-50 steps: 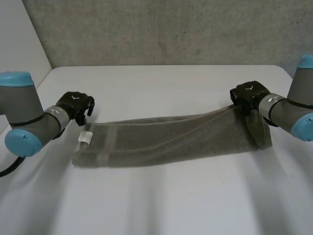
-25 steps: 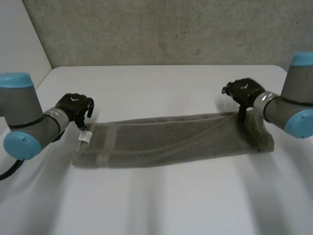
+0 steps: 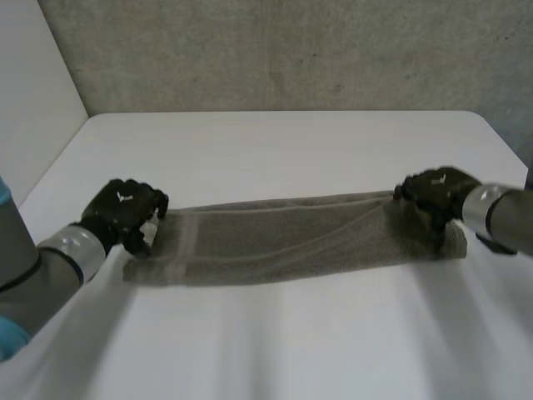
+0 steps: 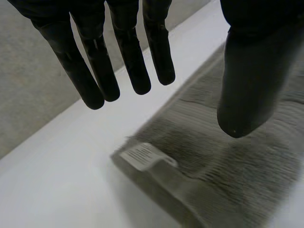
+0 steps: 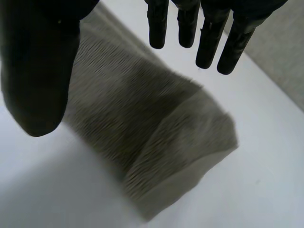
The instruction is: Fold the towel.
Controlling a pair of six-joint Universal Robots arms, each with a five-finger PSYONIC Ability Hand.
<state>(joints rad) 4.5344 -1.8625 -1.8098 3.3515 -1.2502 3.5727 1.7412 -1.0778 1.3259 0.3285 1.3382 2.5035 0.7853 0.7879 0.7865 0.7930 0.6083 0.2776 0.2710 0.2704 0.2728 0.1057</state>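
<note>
Fingers of the left hand hang straight and spread, well apart from the thumb, with nothing held between them. They hover over the left end of the towel, where a white label lies at the corner. The right hand is at the opposite end, its fingers also straight and parted from the thumb, gripping nothing. Beneath them that end of the towel lies bunched, one layer lapped over another. The grey towel lies as a long, narrow folded strip across the white counter, reaching from one hand to the other. From the head view I cannot tell whether either hand touches the cloth.
</note>
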